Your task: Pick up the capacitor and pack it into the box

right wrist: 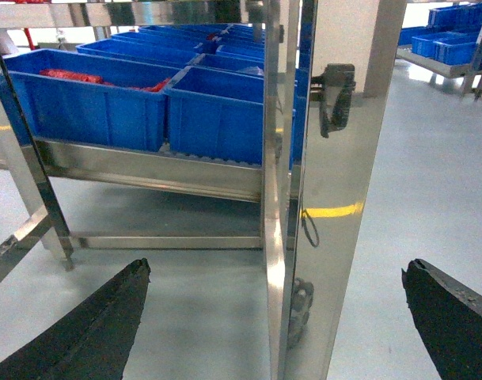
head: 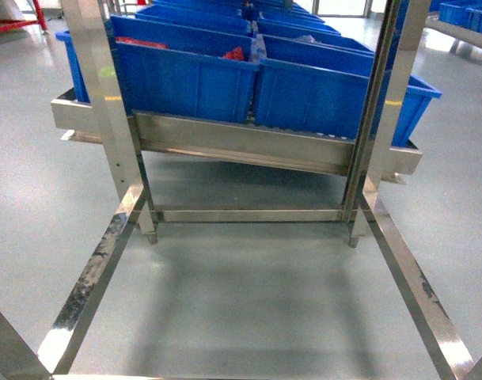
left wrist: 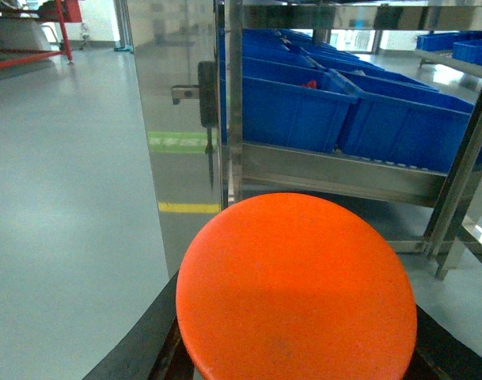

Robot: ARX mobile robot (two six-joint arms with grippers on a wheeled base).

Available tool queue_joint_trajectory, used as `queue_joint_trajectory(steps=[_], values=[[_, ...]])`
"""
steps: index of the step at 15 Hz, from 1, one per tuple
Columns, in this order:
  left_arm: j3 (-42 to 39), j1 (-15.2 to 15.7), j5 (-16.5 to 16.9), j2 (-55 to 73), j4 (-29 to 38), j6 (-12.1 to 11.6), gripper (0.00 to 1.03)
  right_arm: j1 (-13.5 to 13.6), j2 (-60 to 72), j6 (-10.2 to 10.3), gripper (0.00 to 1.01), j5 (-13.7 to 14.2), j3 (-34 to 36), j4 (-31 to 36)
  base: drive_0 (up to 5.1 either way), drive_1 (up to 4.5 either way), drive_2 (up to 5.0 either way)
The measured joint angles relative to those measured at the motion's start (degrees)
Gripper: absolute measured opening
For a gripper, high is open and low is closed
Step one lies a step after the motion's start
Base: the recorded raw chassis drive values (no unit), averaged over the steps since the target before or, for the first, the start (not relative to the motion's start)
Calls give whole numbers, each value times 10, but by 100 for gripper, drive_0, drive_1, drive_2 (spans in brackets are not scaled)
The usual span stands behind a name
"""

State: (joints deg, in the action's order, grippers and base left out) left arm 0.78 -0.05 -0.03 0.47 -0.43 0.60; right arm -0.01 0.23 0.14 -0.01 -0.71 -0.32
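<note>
A large round orange capacitor fills the lower half of the left wrist view. My left gripper is shut on it, and its dark fingers show at both lower corners. My right gripper is open with nothing between its black fingers; it hangs above the grey floor, facing a steel upright. Neither gripper shows in the head view. The box is out of view.
A stainless rack carries rows of large blue bins, some holding red parts. Steel floor rails run toward me on both sides over the grey floor.
</note>
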Motion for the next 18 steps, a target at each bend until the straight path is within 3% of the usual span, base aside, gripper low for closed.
queue_joint_trajectory(steps=[2,18], values=[[0,0,0,0,0,0,44,0,0,0,98,0,0,0,0,0,0],[0,0,0,0,0,0,44,0,0,0,98,0,0,-1,-487,258,258]])
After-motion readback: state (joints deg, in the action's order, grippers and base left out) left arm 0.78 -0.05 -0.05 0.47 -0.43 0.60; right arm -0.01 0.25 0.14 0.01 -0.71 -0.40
